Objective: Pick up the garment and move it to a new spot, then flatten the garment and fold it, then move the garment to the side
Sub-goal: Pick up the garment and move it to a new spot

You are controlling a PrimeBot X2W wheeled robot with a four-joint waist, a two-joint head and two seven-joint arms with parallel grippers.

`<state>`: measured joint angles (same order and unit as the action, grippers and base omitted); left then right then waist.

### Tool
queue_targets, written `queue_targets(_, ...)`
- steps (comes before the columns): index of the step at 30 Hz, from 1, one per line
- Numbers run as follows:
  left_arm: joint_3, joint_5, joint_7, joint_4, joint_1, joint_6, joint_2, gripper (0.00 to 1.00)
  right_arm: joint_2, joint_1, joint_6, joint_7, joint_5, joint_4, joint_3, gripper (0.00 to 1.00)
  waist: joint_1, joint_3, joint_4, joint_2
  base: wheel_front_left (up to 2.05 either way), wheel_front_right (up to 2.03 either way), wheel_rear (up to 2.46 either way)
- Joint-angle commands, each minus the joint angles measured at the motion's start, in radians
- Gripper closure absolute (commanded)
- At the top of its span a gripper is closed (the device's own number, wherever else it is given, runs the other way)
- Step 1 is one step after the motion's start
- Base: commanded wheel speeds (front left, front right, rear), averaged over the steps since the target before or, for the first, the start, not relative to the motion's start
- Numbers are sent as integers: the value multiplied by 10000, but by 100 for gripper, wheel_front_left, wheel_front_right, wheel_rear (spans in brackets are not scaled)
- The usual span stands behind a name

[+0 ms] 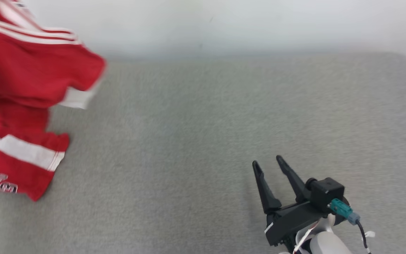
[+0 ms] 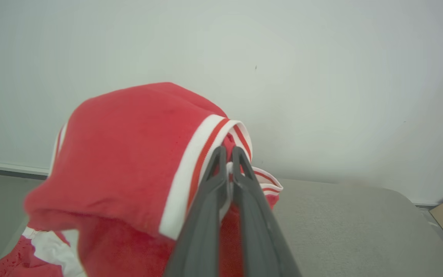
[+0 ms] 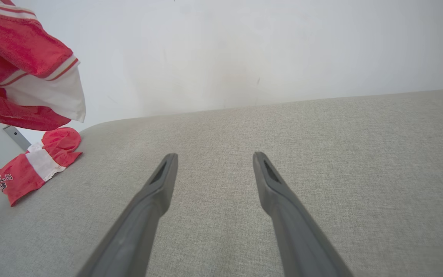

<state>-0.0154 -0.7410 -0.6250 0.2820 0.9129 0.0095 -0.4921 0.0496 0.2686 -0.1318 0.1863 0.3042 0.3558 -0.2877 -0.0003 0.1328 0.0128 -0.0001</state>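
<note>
Left gripper: your left gripper [image 2: 229, 152] has its two dark fingers pressed together, clamped on the white-and-red striped trim of the shirt [image 2: 129, 154].

Shirt, raised part: look at the head view, and you have a red bundle [image 1: 30, 70] hanging up off the bench at the far left corner, with a white-edged sleeve drooping out to the right. It is blurred there.

Shirt, lower part: the rest trails down onto the bench at its left edge. A broad white band crosses it, and there is white lettering near the hem, too small for you to read.

Right gripper: your right gripper [image 1: 267, 160] is wide apart with nothing between the fingers. The right wrist view shows grey cloth in the gap [image 3: 214, 157].

Right gripper, place: it sits towards the front right of the bench, well apart from the shirt [image 3: 14, 57], fingers pointing to the back edge. It does not touch the surface.

Bench: grey woven cover [image 1: 206, 123], rounded corner at the back right.

Wall: a plain pale wall [image 1: 224, 24] runs right along the back edge.
</note>
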Motion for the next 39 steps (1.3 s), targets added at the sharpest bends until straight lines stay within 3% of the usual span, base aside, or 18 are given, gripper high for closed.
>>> queue_targets(1,-162,-93,-85,-178,91,49,253,100,15,-173,21,56,79,69,-43,0,3,-1178,-1036,1,0,0,0)
queue_targets(8,-812,-405,41,-500,118,11,1541,100,16,-228,21,-107,11,21,-259,0,3,-1466,-2276,1,0,0,0)
queue_targets(18,-1759,-483,1348,-56,-1281,-388,3327,100,16,-144,21,-482,-211,-384,-528,0,3,-913,-3916,1,0,0,0)
queue_targets(23,-2070,-126,2474,949,-1912,-525,3771,100,12,-98,21,-606,-325,-601,-532,0,3,-393,-4421,1,0,0,0)
queue_targets(28,-2695,747,3363,2466,-2359,-479,3743,100,9,-133,21,-693,-418,-756,-381,0,3,-105,-4522,1,0,0,0)
queue_targets(29,-2813,957,3609,2717,-2361,-484,3720,55,10,-146,21,-683,-452,-769,-329,0,3,-90,-4499,1,0,0,0)
queue_targets(30,-2924,1187,3854,2940,-2360,-475,3710,0,13,-163,21,-675,-481,-794,-275,0,3,-75,-4453,1,0,0,0)
queue_targets(33,-3083,1401,4373,3333,-2399,-491,3756,0,13,-207,21,-690,-541,-813,-101,0,3,-82,-4276,1,0,0,0)
queue_targets(39,-2859,1526,6569,3642,-2784,-402,3975,0,18,-474,21,-697,-697,-813,647,0,3,-478,-3250,1,0,0,0)
